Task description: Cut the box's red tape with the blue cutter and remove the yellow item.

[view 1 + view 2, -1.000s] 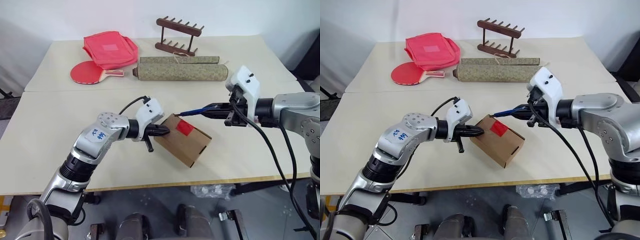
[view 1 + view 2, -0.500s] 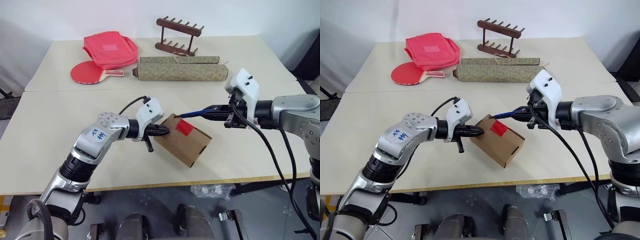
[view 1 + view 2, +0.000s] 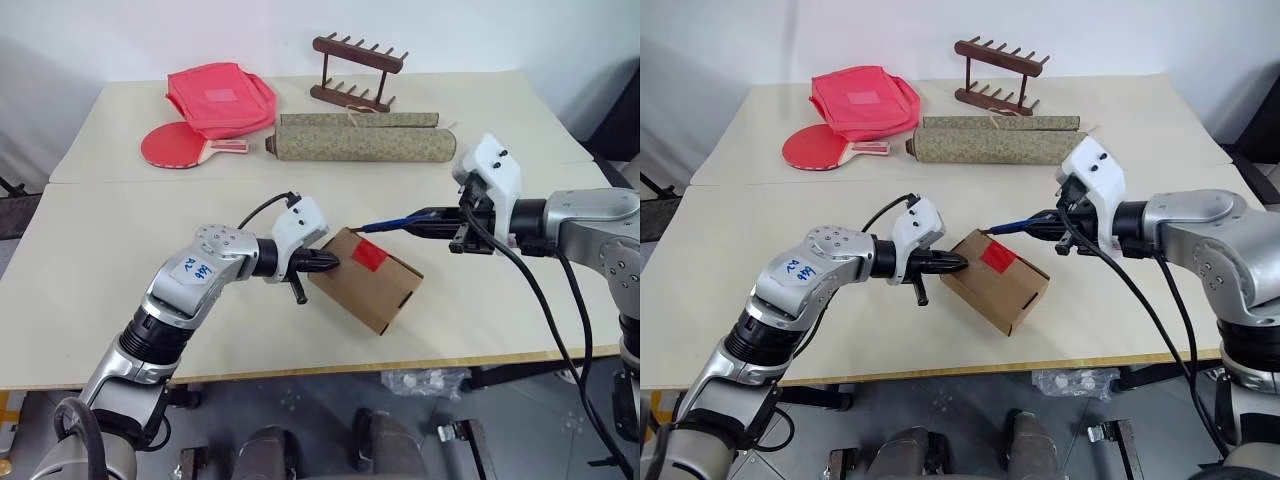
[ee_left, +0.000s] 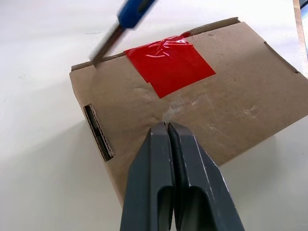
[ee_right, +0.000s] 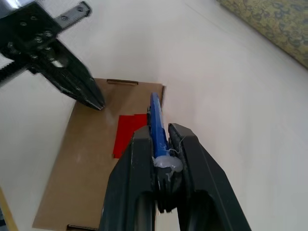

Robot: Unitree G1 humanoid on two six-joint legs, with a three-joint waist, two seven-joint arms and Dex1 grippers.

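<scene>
Cardboard here: the box [image 3: 365,280] near the table's [image 3: 120,250] front edge looks light, so the closed, empty left tool [image 3: 328,263] braces it. Right tool [image 3: 437,222] clamps the slim, rigid blue cutter [image 3: 390,224], tip beside the red tape [image 3: 371,254].

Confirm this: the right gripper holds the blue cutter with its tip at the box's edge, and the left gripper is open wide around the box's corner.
One part is wrong. The left gripper is shut, its closed fingertips pressing on the box just short of the red tape; the left wrist view shows this. The right gripper does hold the blue cutter, tip at the box's edge.
</scene>
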